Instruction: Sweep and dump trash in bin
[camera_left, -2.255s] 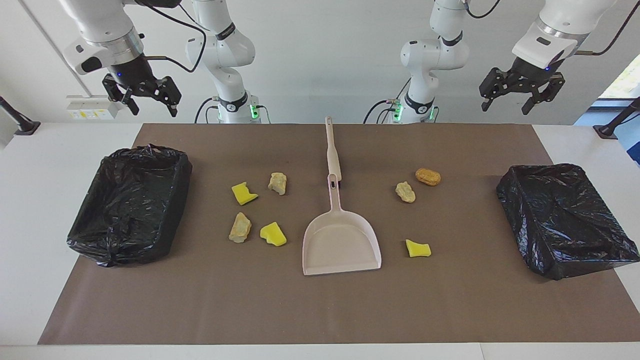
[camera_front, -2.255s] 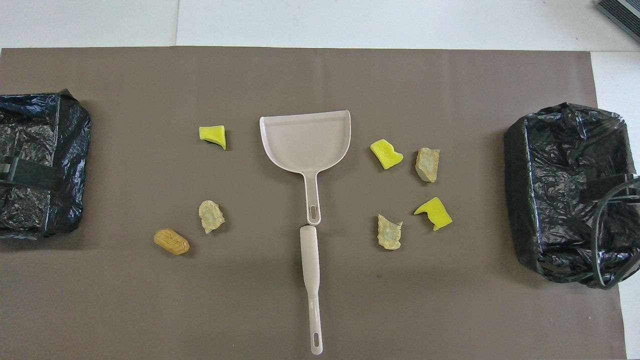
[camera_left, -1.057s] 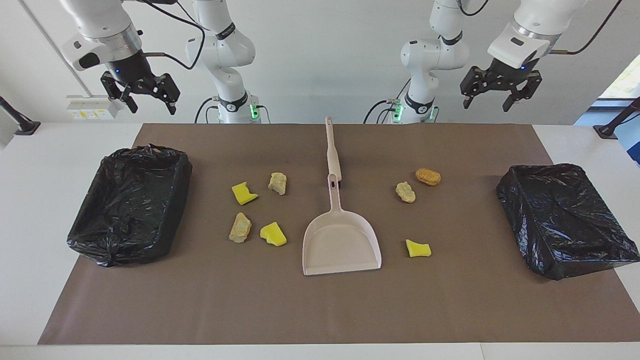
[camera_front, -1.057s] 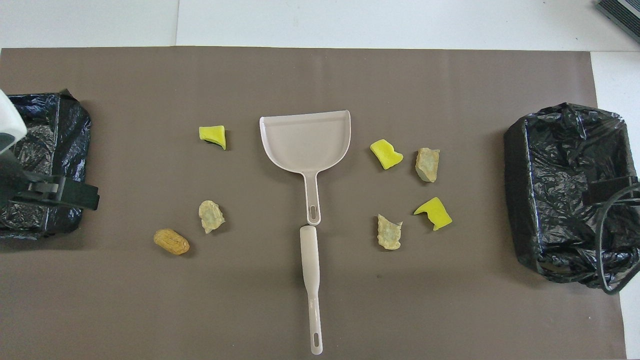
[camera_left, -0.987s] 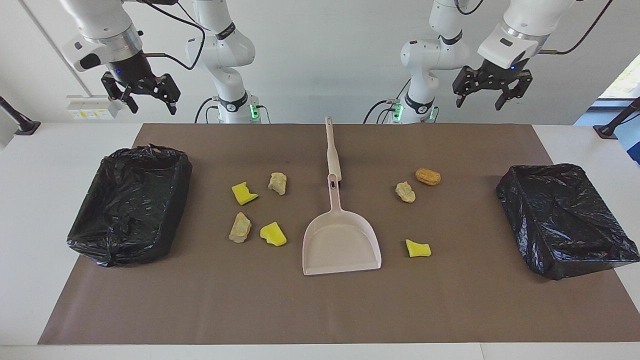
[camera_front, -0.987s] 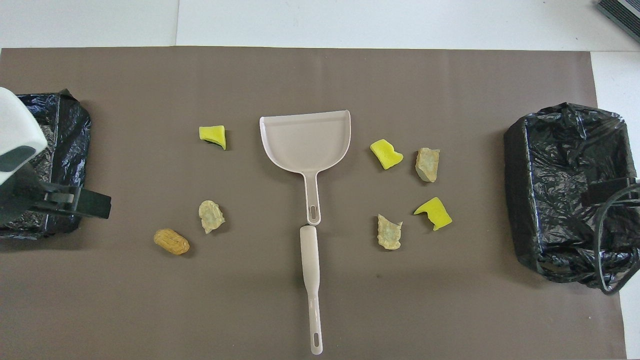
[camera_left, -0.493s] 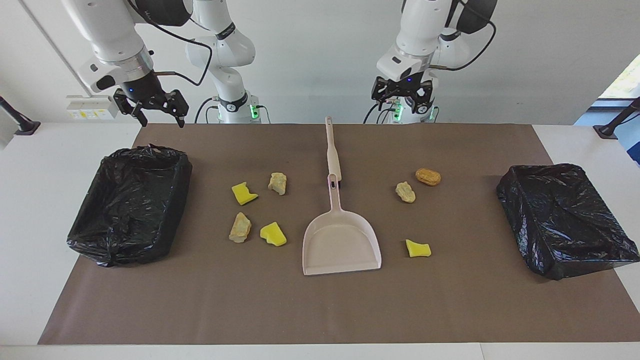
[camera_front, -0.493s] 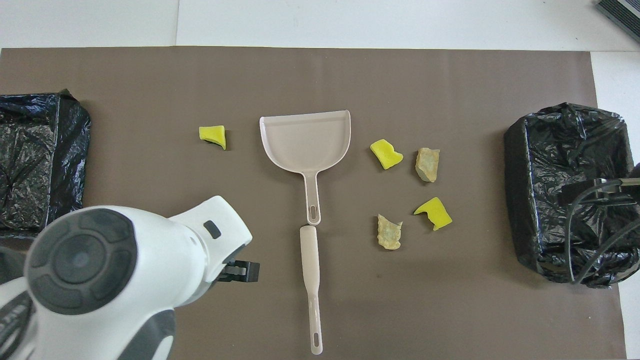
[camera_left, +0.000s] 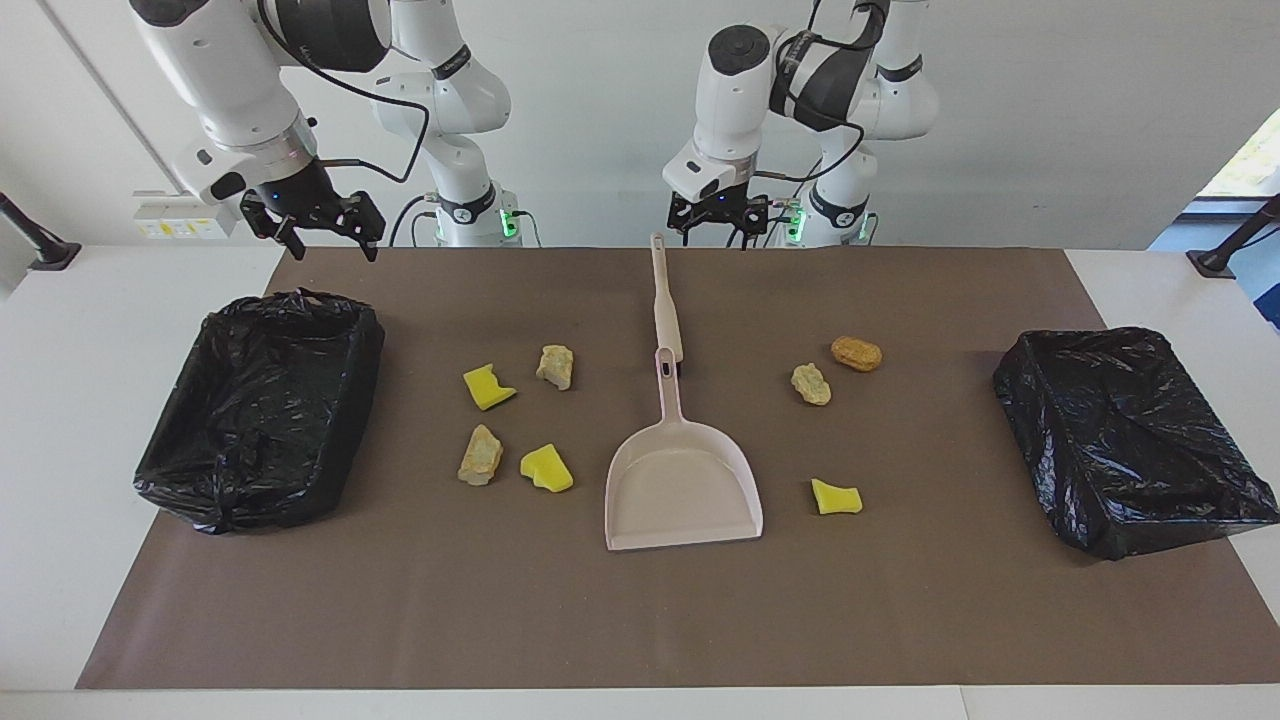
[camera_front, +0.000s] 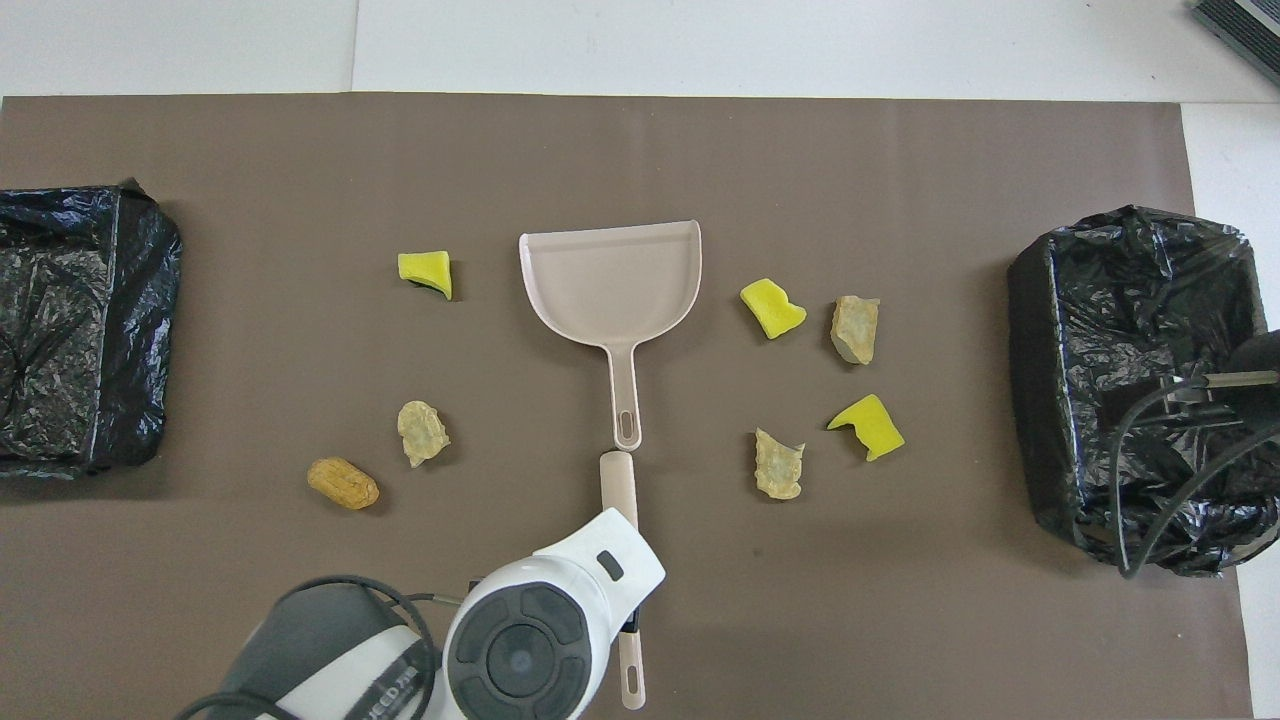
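The right gripper (camera_left: 312, 228) hangs with fingers spread over a black-lined bin (camera_left: 262, 405). Four scraps (camera_left: 515, 425) lie between that bin and the dustpan (camera_left: 682, 480). The left gripper (camera_left: 716, 218) hovers over the brush handle (camera_left: 662, 290); its fingers are spread. Three more scraps (camera_left: 836, 410) lie toward the second bin (camera_left: 1130, 435)
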